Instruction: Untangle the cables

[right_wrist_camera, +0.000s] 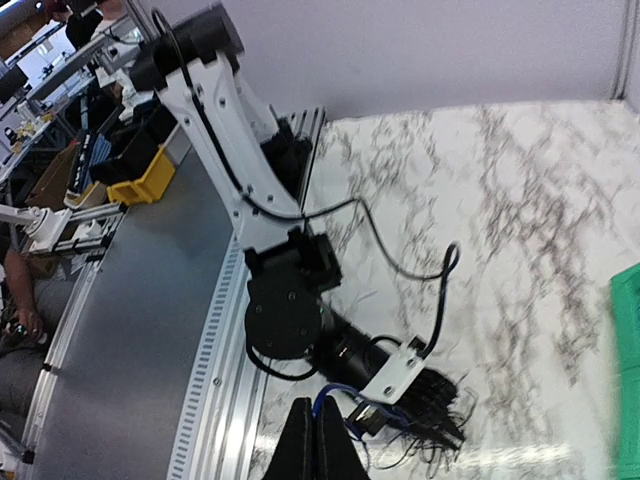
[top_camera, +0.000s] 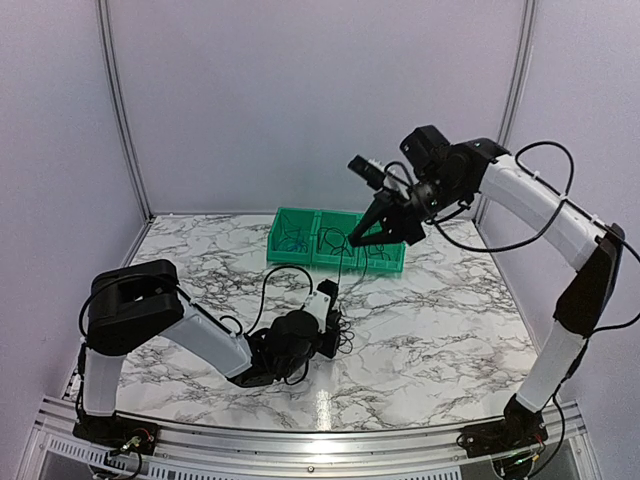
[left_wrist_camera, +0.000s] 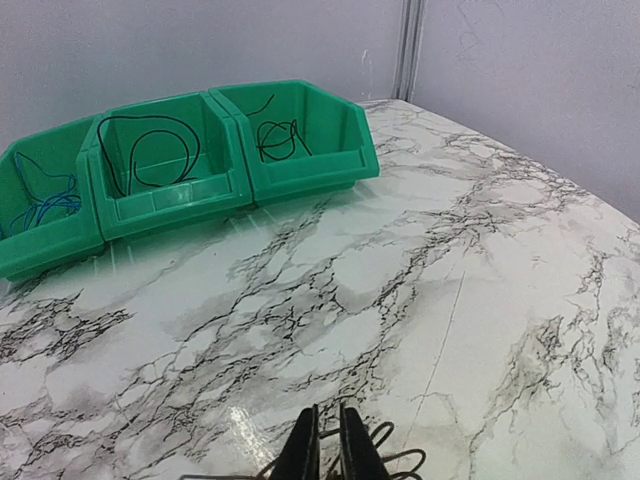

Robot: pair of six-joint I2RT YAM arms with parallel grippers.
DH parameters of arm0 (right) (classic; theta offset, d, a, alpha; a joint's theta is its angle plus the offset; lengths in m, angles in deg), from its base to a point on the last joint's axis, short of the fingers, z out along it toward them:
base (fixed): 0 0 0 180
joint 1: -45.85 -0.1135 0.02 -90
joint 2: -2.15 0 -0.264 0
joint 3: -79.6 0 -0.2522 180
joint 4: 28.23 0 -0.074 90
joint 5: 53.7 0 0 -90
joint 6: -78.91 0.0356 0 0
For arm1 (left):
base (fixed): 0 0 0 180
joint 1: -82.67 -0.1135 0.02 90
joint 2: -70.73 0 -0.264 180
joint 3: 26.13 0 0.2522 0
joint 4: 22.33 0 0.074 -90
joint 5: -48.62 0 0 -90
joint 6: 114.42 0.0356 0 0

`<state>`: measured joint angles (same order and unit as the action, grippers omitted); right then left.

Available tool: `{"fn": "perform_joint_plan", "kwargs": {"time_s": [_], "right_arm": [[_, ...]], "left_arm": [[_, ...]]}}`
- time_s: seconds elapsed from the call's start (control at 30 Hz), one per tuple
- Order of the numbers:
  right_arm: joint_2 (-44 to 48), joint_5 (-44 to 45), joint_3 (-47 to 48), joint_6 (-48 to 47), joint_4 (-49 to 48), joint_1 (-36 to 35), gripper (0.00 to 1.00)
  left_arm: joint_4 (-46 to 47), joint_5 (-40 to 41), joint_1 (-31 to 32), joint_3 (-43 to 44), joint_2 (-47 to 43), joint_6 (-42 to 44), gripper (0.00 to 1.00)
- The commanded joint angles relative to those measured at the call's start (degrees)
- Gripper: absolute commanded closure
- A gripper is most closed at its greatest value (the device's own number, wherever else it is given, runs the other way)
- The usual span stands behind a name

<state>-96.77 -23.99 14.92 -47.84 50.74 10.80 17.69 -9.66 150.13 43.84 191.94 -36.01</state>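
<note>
Showing the clump (top_camera: 340, 338) of black cables on the marble table (left_wrist_camera: 480, 300), just right of centre, with the left gripper (left_wrist_camera: 330, 455) low over it. Its fingers stand almost pressed together, apparently pinching wires that loop out on both sides. The right gripper (right_wrist_camera: 318, 440) hangs high over the green bins (left_wrist_camera: 310, 175) at the far side, its fingers pressed together on a thin strand (top_camera: 342, 265) that seems to run down to the clump.

Three cables lie apart in the bins: a blue cable (left_wrist_camera: 45, 200) in the left bin, a black loop (left_wrist_camera: 150, 150) in the middle and a small coil (left_wrist_camera: 278, 138) in the right.

Handling, as judged: the wires are light, limp and slightly springy. A pull may tighten a knot as readily as free it, and the thin insulation may slip in a loose pinch. The best hold is a free end or an outer loop, clear of the knot, with the clump anchored.
</note>
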Motion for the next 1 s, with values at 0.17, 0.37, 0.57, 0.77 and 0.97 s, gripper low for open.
{"fn": "perform_joint_plan", "kwargs": {"time_s": [0.17,0.37,0.57,0.77,0.97], "right_arm": [[3.1,-8.9,14.4,0.7,2.9,10.8,1.00],[5.4,-10.1,16.8,6.7,-4.9,15.2,1.00],[7.9,-16.2,28.3,13.0,-9.5,24.1,1.00],[9.8,-17.8,23.9,13.6,-10.4,27.6,1.00],[12.2,-15.3,17.1,17.9,-17.4,28.0,1.00]], "left_arm": [[0.9,-2.6,-1.1,0.2,1.3,-2.1,0.93],[0.7,-2.8,-1.3,-0.1,1.3,-2.6,0.93],[-0.9,-4.0,-1.4,0.8,2.2,-2.9,0.92],[-2.3,-4.5,-1.4,2.0,2.7,-2.9,0.89],[-2.5,-4.2,-1.4,1.4,2.2,-2.9,0.90]]}}
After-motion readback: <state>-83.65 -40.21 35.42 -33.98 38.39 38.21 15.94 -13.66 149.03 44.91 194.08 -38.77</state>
